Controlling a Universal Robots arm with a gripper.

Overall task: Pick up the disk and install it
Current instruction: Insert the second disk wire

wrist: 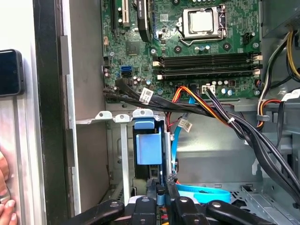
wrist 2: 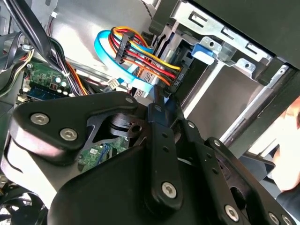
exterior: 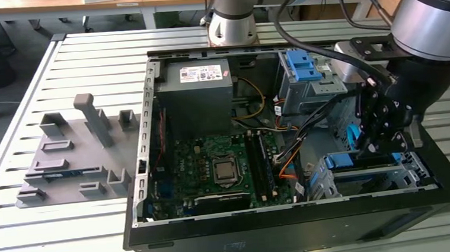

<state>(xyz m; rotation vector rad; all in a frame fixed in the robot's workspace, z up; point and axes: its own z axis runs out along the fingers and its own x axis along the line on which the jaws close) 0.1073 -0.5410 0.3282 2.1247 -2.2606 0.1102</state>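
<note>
Disk (wrist: 149, 146) seen lowered into cage (wrist: 121, 117); pincer (wrist: 161, 194) part open at its edge; seating judged unfinished.

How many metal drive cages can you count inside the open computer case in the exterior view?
2. One drive cage stands beside the grey power supply; the other lies under the gripper. The arm may hide more.

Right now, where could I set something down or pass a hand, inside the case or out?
Free: bare slatted table around the grey fixture, on the exterior view's left. Crowded: inside the case, with the gripper low by the drive cage and cables crossing beside the motherboard.
</note>
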